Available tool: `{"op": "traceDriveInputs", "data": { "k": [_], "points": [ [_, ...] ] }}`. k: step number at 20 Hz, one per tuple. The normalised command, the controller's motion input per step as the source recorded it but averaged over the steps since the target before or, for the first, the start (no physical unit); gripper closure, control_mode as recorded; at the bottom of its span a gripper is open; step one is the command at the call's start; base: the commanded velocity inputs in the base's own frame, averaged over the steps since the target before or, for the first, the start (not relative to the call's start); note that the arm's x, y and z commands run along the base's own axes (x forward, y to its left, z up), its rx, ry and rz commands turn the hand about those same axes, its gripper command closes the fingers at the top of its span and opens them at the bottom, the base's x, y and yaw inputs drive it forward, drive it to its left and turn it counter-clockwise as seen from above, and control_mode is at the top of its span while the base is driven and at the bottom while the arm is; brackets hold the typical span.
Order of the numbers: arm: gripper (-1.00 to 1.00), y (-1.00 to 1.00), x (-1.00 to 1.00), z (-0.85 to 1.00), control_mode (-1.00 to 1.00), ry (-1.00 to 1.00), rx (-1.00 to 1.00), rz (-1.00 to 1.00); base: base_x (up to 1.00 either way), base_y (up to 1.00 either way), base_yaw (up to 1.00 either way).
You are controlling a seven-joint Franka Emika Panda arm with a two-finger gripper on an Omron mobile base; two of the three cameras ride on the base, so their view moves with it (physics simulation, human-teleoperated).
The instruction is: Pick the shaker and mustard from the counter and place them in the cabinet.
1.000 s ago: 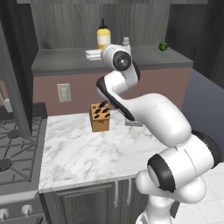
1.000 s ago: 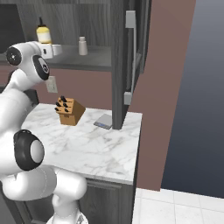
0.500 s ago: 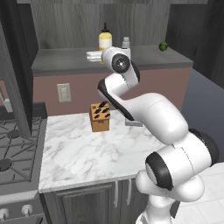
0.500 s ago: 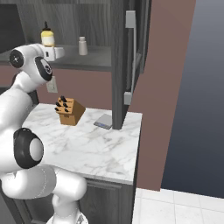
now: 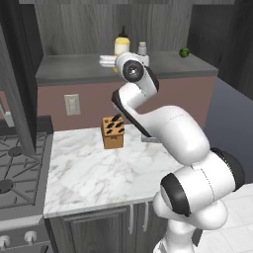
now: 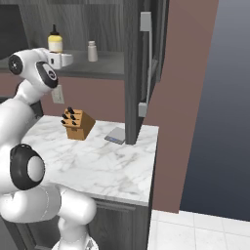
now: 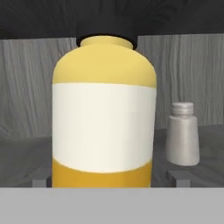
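Note:
The yellow mustard stands upright on the cabinet's grey shelf board, close in front of the hand camera. My gripper is open, and its fingertips stand on either side of the bottle with a small gap to each side. The pale grey shaker stands upright on the same shelf, just right of the bottle and apart from it. From the base cameras the mustard and shaker stand side by side behind my gripper. The white marble counter lies below.
A brown knife block and a flat grey square block sit at the back of the counter. A stove borders it on the left. A green fruit lies at the shelf's right end. The open cabinet door juts out.
The jaws have spread wide and let go of the mustard, which stays upright on the shelf. The arm has barely moved.

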Motion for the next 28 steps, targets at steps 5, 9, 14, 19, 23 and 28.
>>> {"op": "traceDriveInputs", "data": {
  "k": [5, 9, 14, 19, 23, 28],
  "points": [
    [-1.0, 0.0, -0.02, 0.0, -1.0, 0.0, 0.04, -0.12, 0.0, 0.0, 0.0],
    [-1.0, 0.07, 0.06, -0.19, -1.0, 0.0, 0.0, -0.12, 0.0, 0.0, 0.0],
    [-1.0, 0.18, 0.3, -0.29, -1.0, 0.0, 0.0, -0.11, 0.0, 0.0, 0.0],
    [-1.0, 0.14, 0.08, 0.16, -1.0, 0.0, 0.0, -0.11, 0.0, 0.0, 0.0],
    [-1.0, 0.06, -0.19, 0.5, -1.0, 0.0, 0.0, -0.05, 0.0, 0.0, 0.0],
    [-1.0, 0.02, -0.59, 0.52, -1.0, 0.0, 0.0, 0.0, 0.0, 0.0, 0.0]
  ]
}}
